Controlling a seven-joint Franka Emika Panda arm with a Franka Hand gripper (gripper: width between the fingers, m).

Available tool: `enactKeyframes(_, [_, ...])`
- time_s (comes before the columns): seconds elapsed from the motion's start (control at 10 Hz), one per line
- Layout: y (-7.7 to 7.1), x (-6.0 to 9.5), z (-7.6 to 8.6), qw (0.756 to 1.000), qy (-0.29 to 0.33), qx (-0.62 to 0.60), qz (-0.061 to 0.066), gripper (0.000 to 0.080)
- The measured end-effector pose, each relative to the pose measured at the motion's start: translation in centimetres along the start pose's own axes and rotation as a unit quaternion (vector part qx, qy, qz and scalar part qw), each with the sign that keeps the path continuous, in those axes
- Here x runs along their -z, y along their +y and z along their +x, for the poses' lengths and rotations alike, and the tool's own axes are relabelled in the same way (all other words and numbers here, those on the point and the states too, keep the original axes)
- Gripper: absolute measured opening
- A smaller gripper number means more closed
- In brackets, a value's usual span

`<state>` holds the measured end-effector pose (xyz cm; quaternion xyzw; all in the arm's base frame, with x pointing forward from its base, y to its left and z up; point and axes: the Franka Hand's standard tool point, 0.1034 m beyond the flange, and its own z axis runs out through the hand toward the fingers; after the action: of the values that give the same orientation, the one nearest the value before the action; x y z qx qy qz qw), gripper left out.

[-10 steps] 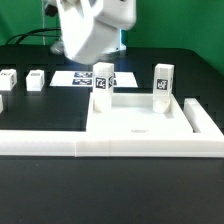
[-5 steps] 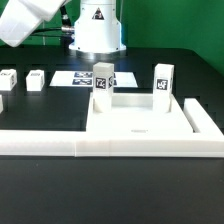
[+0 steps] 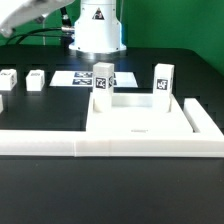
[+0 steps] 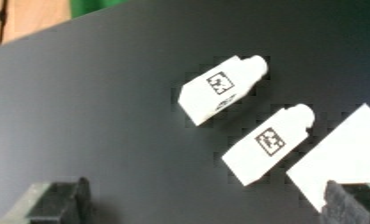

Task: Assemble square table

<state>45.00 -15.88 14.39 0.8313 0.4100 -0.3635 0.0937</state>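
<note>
The square table's white slab point(image 3: 135, 125) lies flat in the middle of the exterior view, and two tagged white legs point(image 3: 103, 82) point(image 3: 164, 82) stand upright at its far corners. More loose legs point(image 3: 36, 78) point(image 3: 8, 79) lie on the black table at the exterior view's left. In the wrist view two tagged legs point(image 4: 226, 88) point(image 4: 271, 145) lie side by side below my gripper point(image 4: 203, 205), with a third white piece point(image 4: 351, 150) partly in view beside them. The gripper is open, nothing sits between its fingers point(image 4: 57, 200), and it hovers above the legs without touching them.
A long low white wall point(image 3: 60, 145) runs along the slab's near edge and turns up its side at the exterior view's right point(image 3: 205, 118). The marker board point(image 3: 80, 77) lies behind the slab. The arm's base point(image 3: 97, 30) stands at the back, with the arm point(image 3: 20, 15) at the upper left.
The arm has swung from above the middle of the table toward the exterior view's left, over the loose legs. The jaws have stayed open; no part has moved.
</note>
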Motion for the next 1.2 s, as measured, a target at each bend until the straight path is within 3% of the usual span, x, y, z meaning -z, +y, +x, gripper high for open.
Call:
enactKeyframes(0.1, [-0.6, -1.8, -1.4, 0.996, 0.01, -0.076, 0.033, 0.0649])
enactKeyframes(0.2, [-1.0, -2.8, -1.4, 0.992, -0.004, -0.112, 0.066, 0.0649])
enactKeyframes(0.3, [-1.8, -3.2, -0.7, 0.974, -0.014, -0.185, 0.127, 0.0649])
enactKeyframes(0.4, [-1.3, -3.5, 0.3, 0.948, -0.009, -0.263, 0.18, 0.0649])
enactKeyframes(0.5, [-0.8, -3.3, 0.5, 0.941, -0.01, -0.293, 0.168, 0.0649])
enactKeyframes(0.9, [-1.3, -3.1, 1.1, 0.932, -0.016, -0.32, 0.168, 0.0649])
enactKeyframes(1.0, [-1.6, -3.3, 1.4, 0.93, -0.017, -0.321, 0.178, 0.0649])
enactKeyframes(1.2, [-3.1, -4.4, 3.0, 0.916, -0.031, -0.317, 0.245, 0.0649])
